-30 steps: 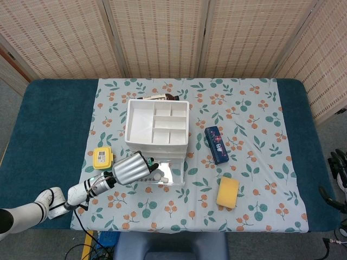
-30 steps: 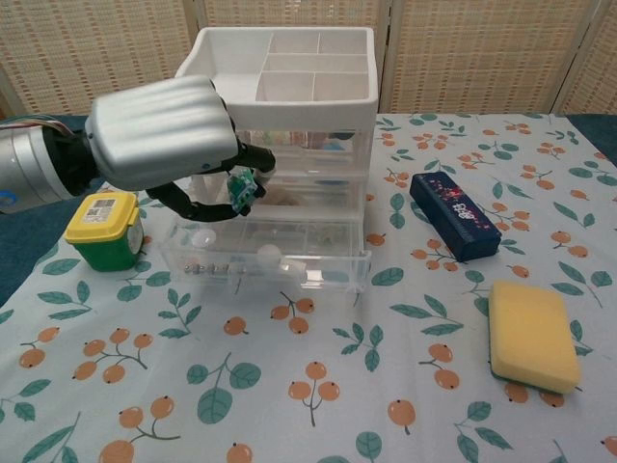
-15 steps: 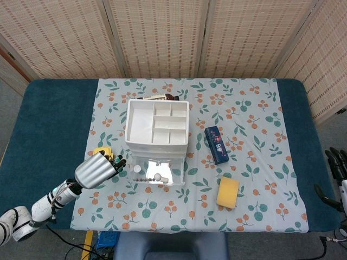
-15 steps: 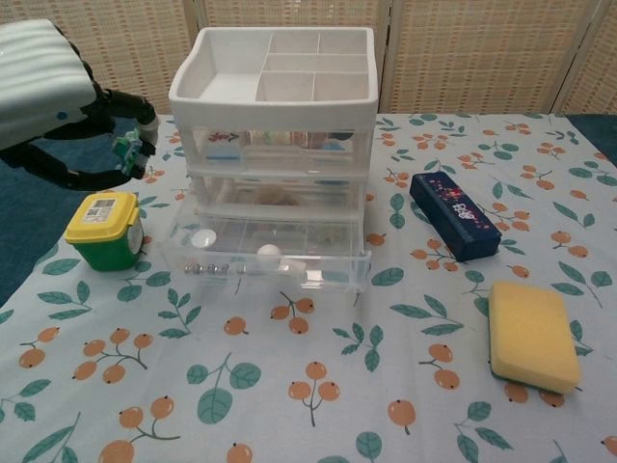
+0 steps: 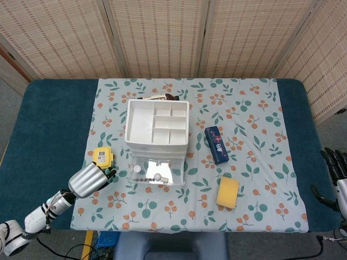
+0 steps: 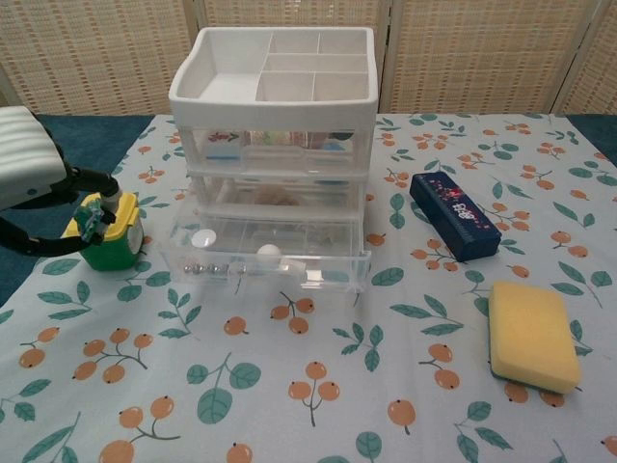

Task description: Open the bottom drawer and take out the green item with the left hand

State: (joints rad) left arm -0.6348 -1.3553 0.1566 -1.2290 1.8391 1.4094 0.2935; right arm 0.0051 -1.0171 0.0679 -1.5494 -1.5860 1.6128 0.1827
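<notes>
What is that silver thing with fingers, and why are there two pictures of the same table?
That silver ribbed thing is the robot's left hand. One picture looks down from the robot's head, the other looks out from its chest. On the leafy tablecloth stands a white plastic drawer cabinet with its clear bottom drawer pulled open. Beside it sit a green tub with a yellow lid, a dark blue box and a yellow sponge. The left hand pinches a small green item. The right hand waits at the table's edge, apparently empty.

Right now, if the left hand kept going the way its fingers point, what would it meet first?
Probably the yellow-lidded green tub: the left hand, pinching the green item, points at it from close by. Depth is unclear; it may pass just above.
</notes>
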